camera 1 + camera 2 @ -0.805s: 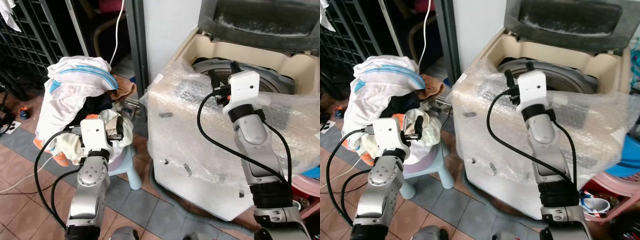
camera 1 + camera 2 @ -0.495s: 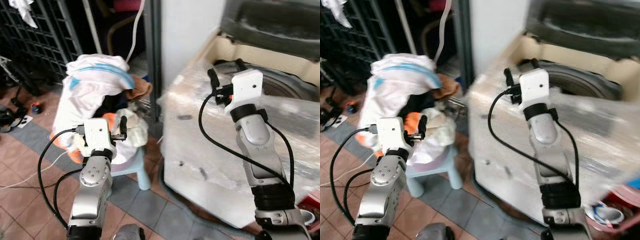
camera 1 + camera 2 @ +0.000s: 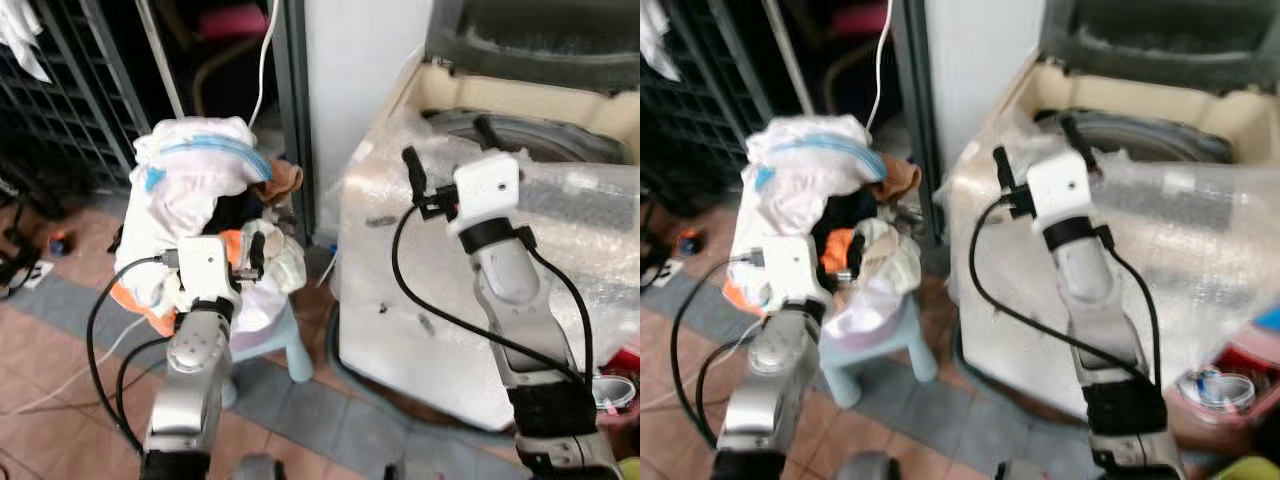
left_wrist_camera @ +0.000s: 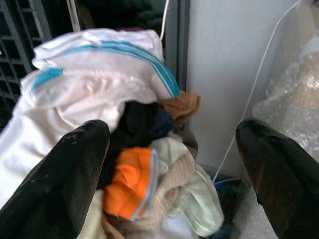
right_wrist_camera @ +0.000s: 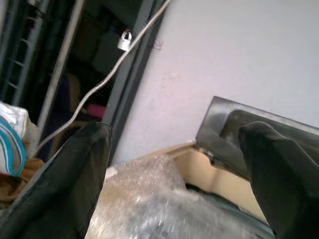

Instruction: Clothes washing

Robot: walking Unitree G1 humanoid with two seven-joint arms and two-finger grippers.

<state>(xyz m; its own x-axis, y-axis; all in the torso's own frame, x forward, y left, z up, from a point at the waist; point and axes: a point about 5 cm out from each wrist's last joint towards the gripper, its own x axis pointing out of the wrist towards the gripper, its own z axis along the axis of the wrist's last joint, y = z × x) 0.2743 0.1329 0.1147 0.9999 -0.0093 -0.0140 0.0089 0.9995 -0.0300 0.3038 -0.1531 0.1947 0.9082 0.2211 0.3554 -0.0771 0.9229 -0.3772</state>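
A heap of mixed laundry, white with blue stripes, orange, brown and dark pieces (image 3: 200, 195), sat on a pale blue plastic stool (image 3: 290, 345) at left centre of the left eye frame. The left gripper (image 3: 256, 258) was at the heap's lower right edge, fingers spread wide and holding nothing. The cream top-loading washing machine wrapped in clear bubble film (image 3: 440, 290) filled the right half, lid raised. The right gripper (image 3: 445, 150) hovered over its near left rim, fingers wide apart and empty.
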